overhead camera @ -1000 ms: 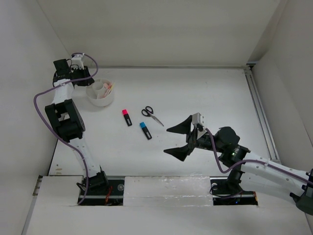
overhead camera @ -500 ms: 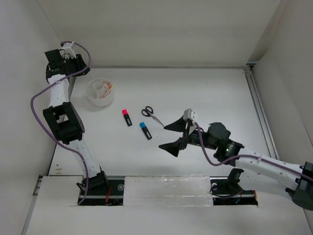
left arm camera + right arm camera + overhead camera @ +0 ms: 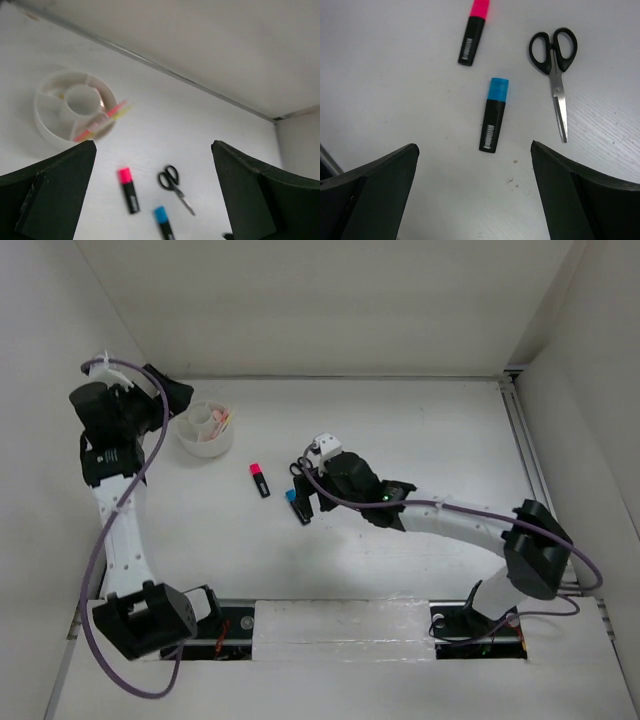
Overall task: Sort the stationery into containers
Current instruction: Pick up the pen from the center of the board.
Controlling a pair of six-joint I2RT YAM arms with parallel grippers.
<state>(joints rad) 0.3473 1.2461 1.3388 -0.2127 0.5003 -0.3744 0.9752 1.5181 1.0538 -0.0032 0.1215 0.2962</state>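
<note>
The white divided tub (image 3: pixel 205 430) (image 3: pixel 47 112) holds a pink and a yellow pencil (image 3: pixel 102 119) leaning over its rim. A pink-and-black highlighter (image 3: pixel 259 479) (image 3: pixel 475 31), a blue-and-black highlighter (image 3: pixel 295 504) (image 3: pixel 494 116) and black-handled scissors (image 3: pixel 298 468) (image 3: pixel 555 67) lie on the table. My right gripper (image 3: pixel 306 490) (image 3: pixel 475 192) hovers open just above them, with the blue highlighter a little ahead of its fingers and nothing between them. Raised high beside the tub at the back left, my left gripper (image 3: pixel 166 392) (image 3: pixel 152 200) is open and empty.
White walls enclose the table (image 3: pixel 400 440) at the back and on both sides. A metal rail (image 3: pixel 530 470) runs along the right edge. The right arm's forearm (image 3: pixel 450 520) stretches across the table's right side.
My left gripper opened and drew up and to the left, away from the tub. My right arm swept left and forward until its open gripper came over the blue highlighter and scissors.
</note>
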